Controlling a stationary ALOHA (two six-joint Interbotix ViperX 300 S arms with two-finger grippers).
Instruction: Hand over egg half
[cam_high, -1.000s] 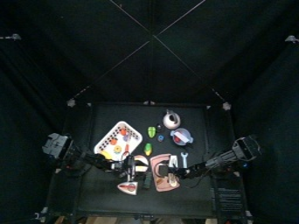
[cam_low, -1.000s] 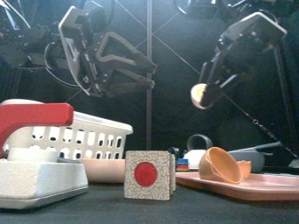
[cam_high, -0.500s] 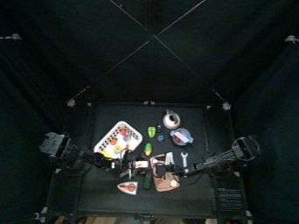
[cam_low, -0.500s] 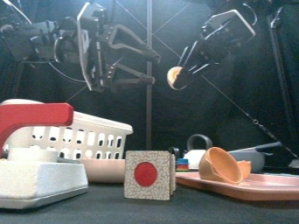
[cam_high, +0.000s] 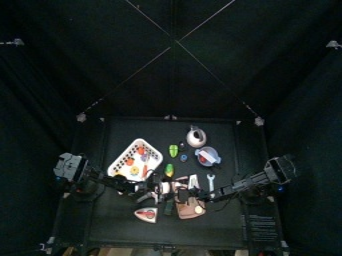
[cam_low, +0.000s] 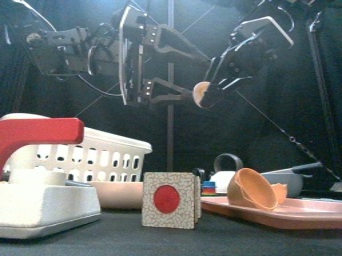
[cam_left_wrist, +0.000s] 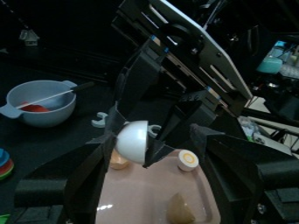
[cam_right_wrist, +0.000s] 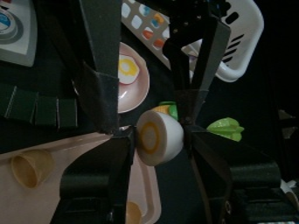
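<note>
1. We see a white basket (cam_low: 88, 160) at the left of the surface (cam_low: 160, 232).
2. A pink tray (cam_low: 287, 210) lies at the right, carrying a tan cup (cam_low: 251, 187).
3. The left pincer (cam_low: 163, 65) hangs wide open, holding nothing.
4. The right pincer (cam_right_wrist: 156, 140) grips the egg half (cam_low: 201, 93) high above the surface, just beside the left pincer.

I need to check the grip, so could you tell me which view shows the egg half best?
The right wrist view: the egg half fills the centre between the right gripper's fingers. Left wrist shows its white back; front shows it small; top barely.
</note>
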